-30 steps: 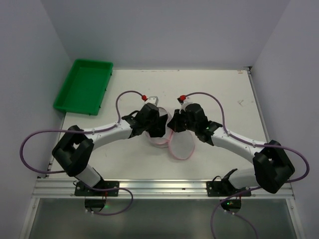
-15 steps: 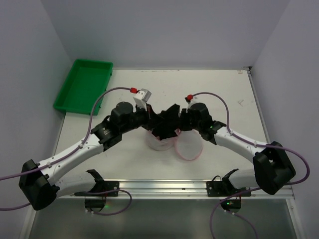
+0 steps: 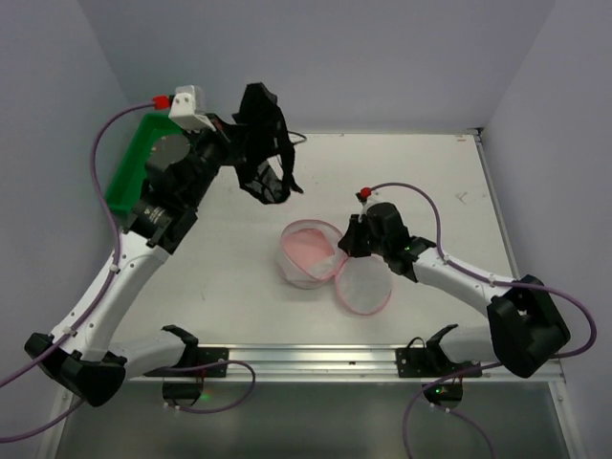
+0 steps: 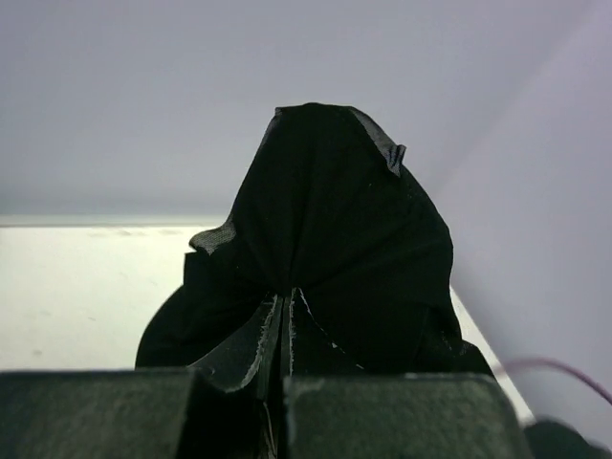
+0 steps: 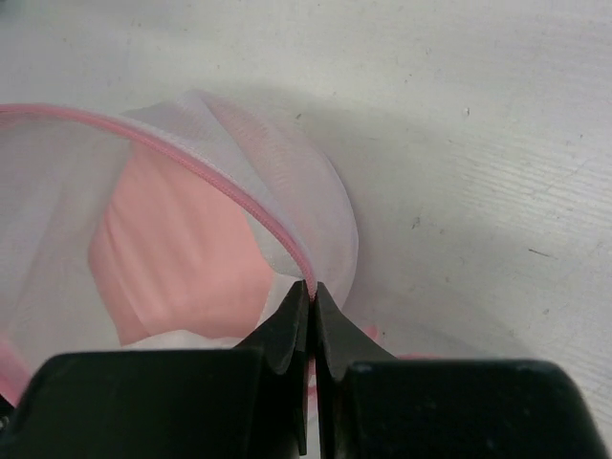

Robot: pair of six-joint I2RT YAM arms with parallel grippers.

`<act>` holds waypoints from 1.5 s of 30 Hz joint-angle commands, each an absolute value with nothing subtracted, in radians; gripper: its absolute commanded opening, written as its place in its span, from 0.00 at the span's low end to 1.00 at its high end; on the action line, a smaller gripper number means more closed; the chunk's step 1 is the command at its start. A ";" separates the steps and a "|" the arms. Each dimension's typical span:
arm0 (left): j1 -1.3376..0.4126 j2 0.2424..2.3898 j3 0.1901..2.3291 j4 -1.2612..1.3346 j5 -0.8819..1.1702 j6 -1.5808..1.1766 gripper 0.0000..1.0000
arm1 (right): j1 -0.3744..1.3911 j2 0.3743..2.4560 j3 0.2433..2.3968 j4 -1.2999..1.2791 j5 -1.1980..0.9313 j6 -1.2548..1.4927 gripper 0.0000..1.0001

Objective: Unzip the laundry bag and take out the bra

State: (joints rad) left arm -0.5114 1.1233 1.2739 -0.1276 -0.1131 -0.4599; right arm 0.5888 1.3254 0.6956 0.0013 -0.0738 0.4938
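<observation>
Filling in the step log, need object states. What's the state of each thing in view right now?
laundry bag: unzipped, standing open.
bra: out of the bag, hanging in the air.
left pincer: shut on bra, raised.
right pincer: shut on the bag's pink rim.
green tray: partly hidden, contents not visible.

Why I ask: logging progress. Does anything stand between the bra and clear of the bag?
Nothing visible: the bra hangs from the left tool, apart from the open laundry bag that the right tool pinches.
</observation>
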 commanded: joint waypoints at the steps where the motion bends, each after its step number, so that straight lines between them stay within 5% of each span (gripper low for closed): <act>1: -0.430 1.173 1.382 -0.198 -0.282 -0.359 0.00 | 0.589 1.270 0.695 0.003 -0.092 0.489 0.00; 16: 0.121 1.653 1.606 -0.049 -0.247 -0.428 0.00 | 0.589 1.224 0.738 -0.040 -0.233 0.462 0.00; 29: 0.206 2.101 1.732 0.143 -0.167 -0.430 0.01 | 0.589 1.273 0.756 -0.031 -0.279 0.457 0.00; 33: 0.209 2.166 1.753 0.111 -0.140 -0.411 0.43 | 0.589 1.292 0.769 -0.040 -0.265 0.453 0.00; 38: 0.206 2.067 1.729 0.049 -0.086 -0.410 0.79 | 0.589 1.296 0.772 -0.038 -0.252 0.442 0.00; 41: 0.198 1.972 1.709 -0.067 -0.052 -0.423 0.91 | 0.589 1.310 0.773 -0.025 -0.258 0.449 0.00; 45: 0.155 1.803 1.623 -0.170 -0.005 -0.451 0.94 | 0.589 1.322 0.779 -0.015 -0.255 0.454 0.00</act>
State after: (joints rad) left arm 0.1928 1.9995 1.6550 -0.0940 -0.0608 -0.4324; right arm 0.5888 1.3125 0.7341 -0.0418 -0.2531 0.4625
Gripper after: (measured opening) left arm 0.939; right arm 0.012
